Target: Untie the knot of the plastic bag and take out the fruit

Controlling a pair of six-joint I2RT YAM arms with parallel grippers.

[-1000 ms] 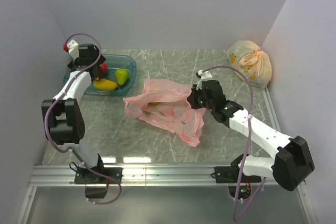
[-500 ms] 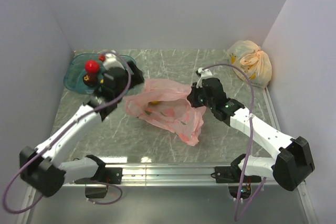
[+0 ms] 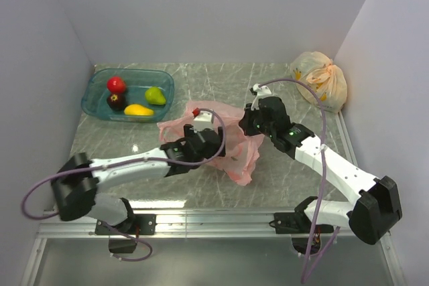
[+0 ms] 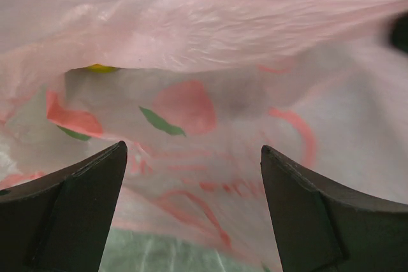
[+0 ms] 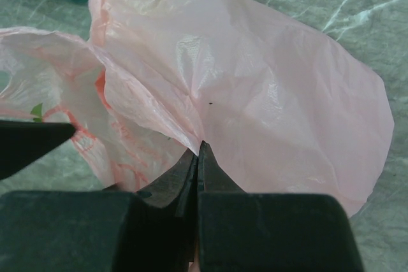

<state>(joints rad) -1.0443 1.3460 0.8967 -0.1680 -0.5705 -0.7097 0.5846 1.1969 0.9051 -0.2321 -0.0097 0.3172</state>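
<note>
The pink plastic bag (image 3: 221, 140) lies open in the middle of the table. My right gripper (image 3: 247, 122) is shut on a fold of its upper edge, seen in the right wrist view (image 5: 199, 146), and holds the mouth up. My left gripper (image 3: 204, 140) is open at the bag's mouth, its jaws wide apart (image 4: 192, 150) with nothing between them. A bit of yellow fruit (image 4: 101, 68) shows inside the bag. A red apple (image 3: 116, 84), a dark purple fruit (image 3: 115, 101), a yellow one (image 3: 138, 109) and a green one (image 3: 155, 96) lie in the tray.
The teal tray (image 3: 97, 78) stands at the back left. A knotted pale yellow bag with orange print (image 3: 320, 80) sits at the back right corner. Walls close in the table at the left, back and right.
My left arm has swung from the tray across to the pink bag's mouth, gripper open. The red apple now lies in the tray. My right gripper has kept its hold on the bag.
</note>
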